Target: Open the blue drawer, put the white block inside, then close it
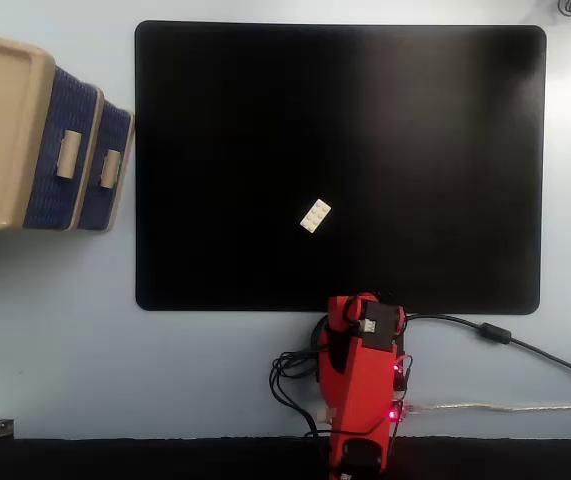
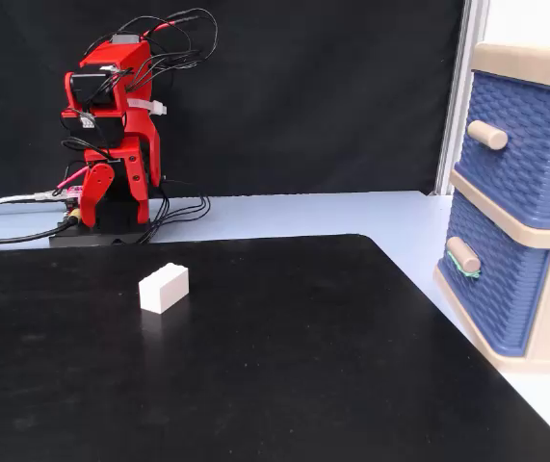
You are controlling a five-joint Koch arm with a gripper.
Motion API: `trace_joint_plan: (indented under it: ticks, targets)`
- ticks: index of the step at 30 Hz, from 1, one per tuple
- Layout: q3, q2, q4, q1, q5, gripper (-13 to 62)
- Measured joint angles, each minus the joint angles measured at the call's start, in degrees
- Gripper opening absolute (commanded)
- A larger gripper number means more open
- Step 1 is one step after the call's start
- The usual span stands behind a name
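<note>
Folded up, the red arm sits on its base at the near edge of the pale blue worktop in the overhead-looking fixed view, and at the back left in the low fixed view. Its jaws are tucked against the arm body among cables, and neither view shows whether they are open or closed; nothing can be seen held in them.

The white block lies flat on the black mat, ahead of the jaws and apart from them, tilted diagonally to the mat's edges. In the low fixed view the white block sits on the mat in front of the arm, with bare mat all around it.

Well away from the jaws, off the mat's side, stands a beige cabinet with two dark blue woven drawer fronts. The blue drawer is the smaller-looking front in the overhead-looking view and the lower one in the low view; it is shut flush, its beige handle sticking out. The other drawer above it is shut too.
</note>
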Motion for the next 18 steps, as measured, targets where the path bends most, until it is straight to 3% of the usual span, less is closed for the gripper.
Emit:
trace_joint_plan:
  ticks: [14, 18]
  targets:
    - [0.0, 0.0, 0.0, 0.0, 0.1, 34.0]
    - [-7.6, 0.0, 1.9, -0.4, -0.1, 33.8]
